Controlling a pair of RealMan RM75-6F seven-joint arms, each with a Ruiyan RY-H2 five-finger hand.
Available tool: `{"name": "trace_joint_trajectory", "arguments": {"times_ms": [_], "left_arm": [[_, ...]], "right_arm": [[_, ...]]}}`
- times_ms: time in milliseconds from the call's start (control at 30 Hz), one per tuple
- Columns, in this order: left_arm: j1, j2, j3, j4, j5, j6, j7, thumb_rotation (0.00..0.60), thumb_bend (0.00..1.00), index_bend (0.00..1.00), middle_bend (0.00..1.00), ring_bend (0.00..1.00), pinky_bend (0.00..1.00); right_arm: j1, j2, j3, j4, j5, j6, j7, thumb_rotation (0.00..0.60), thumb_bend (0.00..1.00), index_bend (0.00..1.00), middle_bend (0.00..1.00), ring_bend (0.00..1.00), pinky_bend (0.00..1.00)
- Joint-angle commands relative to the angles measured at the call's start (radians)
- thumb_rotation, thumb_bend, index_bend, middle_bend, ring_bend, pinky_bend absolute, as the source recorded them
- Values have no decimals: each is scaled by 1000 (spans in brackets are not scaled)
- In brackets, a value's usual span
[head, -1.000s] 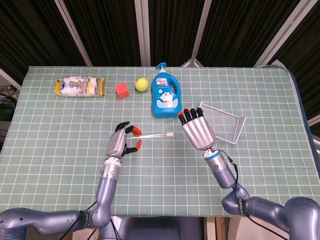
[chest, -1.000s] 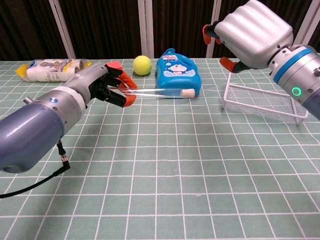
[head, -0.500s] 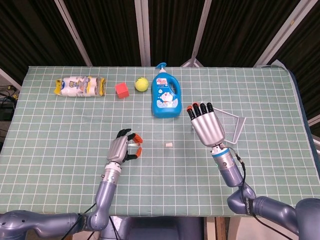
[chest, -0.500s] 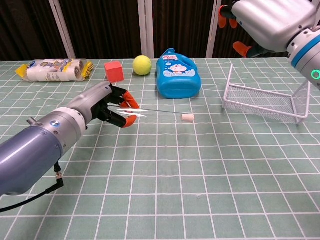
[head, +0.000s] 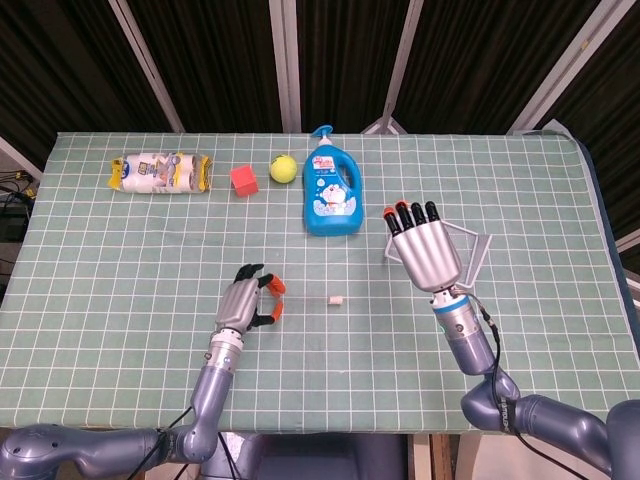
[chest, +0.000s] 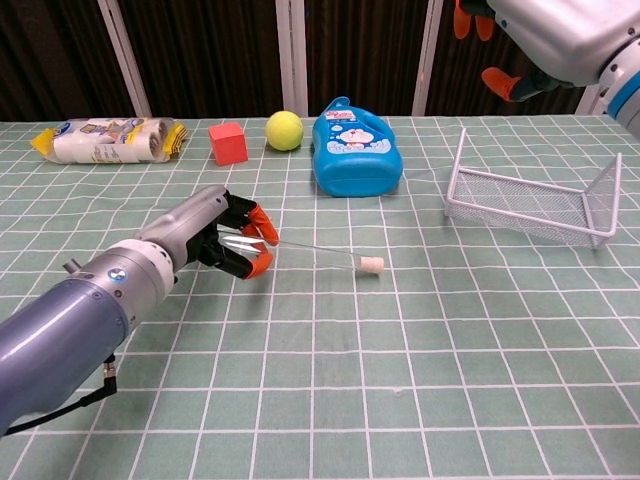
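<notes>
While the left hand (chest: 215, 235) lies low over the near-left of the table (chest: 420, 370), its fingertips (chest: 262, 236) are pinched on one end of a thin clear tube (chest: 315, 251). This tube runs right to a small white cap (chest: 373, 265) resting on the cloth; in the head view only the cap (head: 337, 299) shows plainly, so the tube's exact line there is hard to tell. Nothing stands between that hand and the things farther back. Right of middle, a wire basket (chest: 530, 200) lies tipped on its side. Farther off lie a blue bottle (chest: 357, 150) on its back, a yellow ball (chest: 285, 130), a red cube (chest: 228, 142) and, far left, a wrapped packet (chest: 105, 139).

High over the basket, the right hand (head: 428, 245) is held half open, fingers bent and thumb apart, holding nothing.

Since a second ago the left hand has drawn nearer and sunk, bringing the cap down to the cloth, and the right hand has lifted and shifted right.
</notes>
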Motion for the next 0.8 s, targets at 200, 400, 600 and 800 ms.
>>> {"name": "trace_joint_trajectory", "arguments": {"times_ms": [200,400,600,800], "left_arm": [[12,4,9,4,11,-5,5,600,738,515,481,110,45],[24,8,12,6,10,-11,11,600,737,513,480,109,43],[34,19,14,-2,10,-8,28,600,692,490,451,104,37],[47,38,8,-21,-9,3,59,600,517,467,415,103,32]], "right_arm": [[-8,5,-1,-19,5,3,-3,600,427,367,418,446,482],[-14,9,-5,-37,4,4,-12,600,427,367,417,445,482],[-19,12,-5,-52,5,8,-22,600,427,367,417,445,482],[-25,15,-7,-76,6,9,-36,600,426,367,417,445,482]]}}
